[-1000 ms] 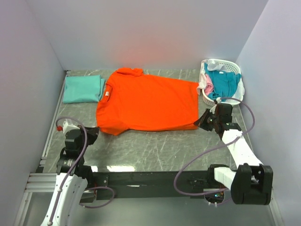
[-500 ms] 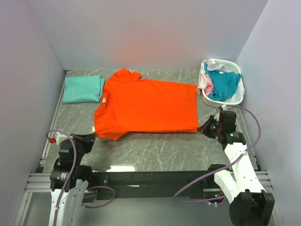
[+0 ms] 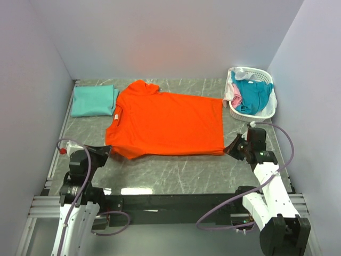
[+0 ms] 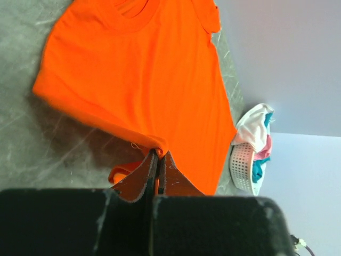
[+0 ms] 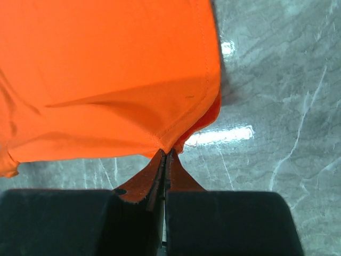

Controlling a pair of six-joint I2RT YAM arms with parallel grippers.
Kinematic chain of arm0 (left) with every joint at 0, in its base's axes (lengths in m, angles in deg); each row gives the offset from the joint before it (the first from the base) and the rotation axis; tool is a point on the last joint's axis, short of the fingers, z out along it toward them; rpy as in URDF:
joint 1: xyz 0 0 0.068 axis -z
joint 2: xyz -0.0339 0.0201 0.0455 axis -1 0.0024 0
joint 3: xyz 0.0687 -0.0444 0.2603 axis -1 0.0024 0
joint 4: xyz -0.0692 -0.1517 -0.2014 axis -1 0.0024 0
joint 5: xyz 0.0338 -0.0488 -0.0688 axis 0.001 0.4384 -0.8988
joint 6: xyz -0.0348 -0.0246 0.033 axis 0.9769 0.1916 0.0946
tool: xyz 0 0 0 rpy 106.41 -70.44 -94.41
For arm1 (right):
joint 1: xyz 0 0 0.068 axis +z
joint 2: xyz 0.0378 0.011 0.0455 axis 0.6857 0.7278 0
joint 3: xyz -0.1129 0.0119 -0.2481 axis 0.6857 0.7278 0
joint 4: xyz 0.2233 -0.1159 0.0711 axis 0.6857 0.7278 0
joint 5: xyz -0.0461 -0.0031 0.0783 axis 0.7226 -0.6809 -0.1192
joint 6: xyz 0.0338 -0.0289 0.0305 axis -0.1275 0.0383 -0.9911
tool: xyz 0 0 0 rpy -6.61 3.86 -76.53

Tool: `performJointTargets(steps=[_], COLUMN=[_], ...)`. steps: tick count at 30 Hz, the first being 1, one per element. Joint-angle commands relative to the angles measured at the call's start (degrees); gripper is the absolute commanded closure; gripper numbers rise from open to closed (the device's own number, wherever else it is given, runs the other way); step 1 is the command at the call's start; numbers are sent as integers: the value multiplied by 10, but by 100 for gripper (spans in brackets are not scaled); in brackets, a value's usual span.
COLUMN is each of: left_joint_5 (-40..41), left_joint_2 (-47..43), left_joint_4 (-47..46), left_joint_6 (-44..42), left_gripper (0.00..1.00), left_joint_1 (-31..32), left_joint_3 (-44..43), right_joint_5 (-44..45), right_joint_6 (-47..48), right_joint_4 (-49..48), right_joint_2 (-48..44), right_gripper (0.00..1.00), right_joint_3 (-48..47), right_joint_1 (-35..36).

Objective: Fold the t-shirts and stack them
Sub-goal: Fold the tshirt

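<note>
A bright orange t-shirt (image 3: 168, 122) lies spread across the middle of the grey table, collar to the far left. My left gripper (image 3: 104, 151) is shut on its near left sleeve corner (image 4: 157, 150). My right gripper (image 3: 230, 149) is shut on its near right hem corner (image 5: 170, 149), with the hem lifted slightly off the table. A mint-green t-shirt (image 3: 95, 100) lies folded at the far left. Teal-blue, pink and white t-shirts (image 3: 249, 93) sit bundled in the basket.
A white slotted plastic basket (image 3: 263, 111) stands at the far right corner; it also shows in the left wrist view as the basket (image 4: 243, 165). Pale walls enclose the table on three sides. A metal rail (image 3: 56, 154) runs along the left edge.
The right gripper has pulled the orange t-shirt a little toward the near edge. The right arm has drawn back and the shirt now lies flatter.
</note>
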Motion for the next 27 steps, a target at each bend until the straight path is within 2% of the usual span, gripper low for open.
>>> performJointTargets(steps=[1, 5, 10, 14, 23, 27], left_joint_5=[-19, -72, -62, -83, -82, -94], left_joint_2=[44, 144, 247, 320, 471, 509], left_joint_4=[-130, -231, -277, -348, -354, -368], left_joint_6=[-43, -62, -98, -125, -193, -215], left_gripper=[99, 99, 99, 99, 99, 99], left_joint_1=[0, 1, 2, 9, 23, 24], left_joint_3=[4, 16, -13, -32, -130, -163], right_joint_5=[8, -5, 4, 12, 10, 5], right_joint_6=[15, 25, 29, 34, 32, 25], right_joint_4=[-25, -41, -53, -62, -77, -87], right_joint_2=[21, 47, 84, 112, 177, 200], right_gripper=[100, 100, 100, 100, 100, 100], right_joint_3=[-10, -18, -40, -60, -105, -128], right_joint_1=[-2, -2, -2, -2, -3, -3])
